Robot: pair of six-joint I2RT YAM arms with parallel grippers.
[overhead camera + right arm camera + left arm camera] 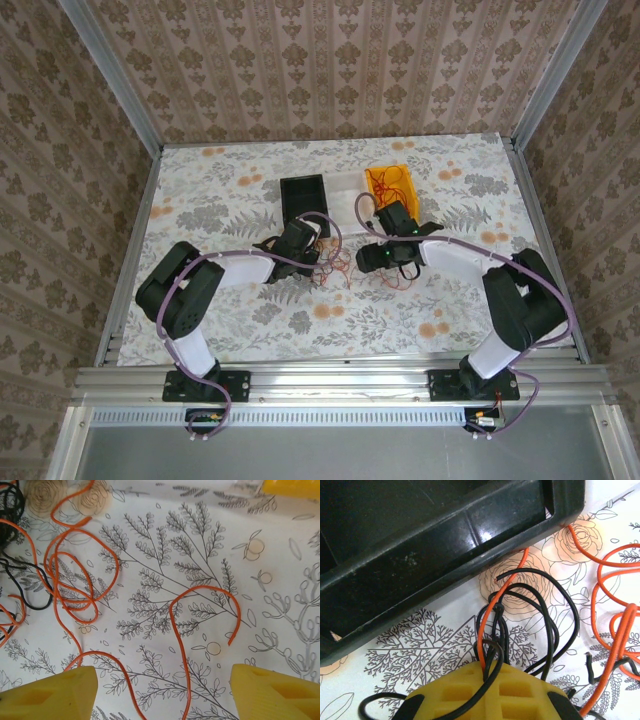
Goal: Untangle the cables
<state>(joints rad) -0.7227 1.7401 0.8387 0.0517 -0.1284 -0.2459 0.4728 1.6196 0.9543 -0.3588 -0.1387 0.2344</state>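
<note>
Tangled cables (338, 268) just nearside of black bin (305, 205).
Spread with long axis left to right; pinched at bin-side end in tightly closed left gripper (490, 680), straddled farther from bin by wide-open, empty right gripper (162, 677).

This is a robot test cell in a lab, dressed to look homely. Bare aluminium posts (112, 80) frame a small booth, and its walls (330, 70) are panels papered in a beige damask print. The worktop (220, 200) wears a floral cloth, yet a metal rail (340, 381) runs along its near edge. Two arms are bolted to the rail, the left arm (182, 287) and the right arm (520, 300). A black bin (304, 203), a yellow bin (409, 183) and a tangle of cables (335, 268) sit on the cloth like test props.
</note>
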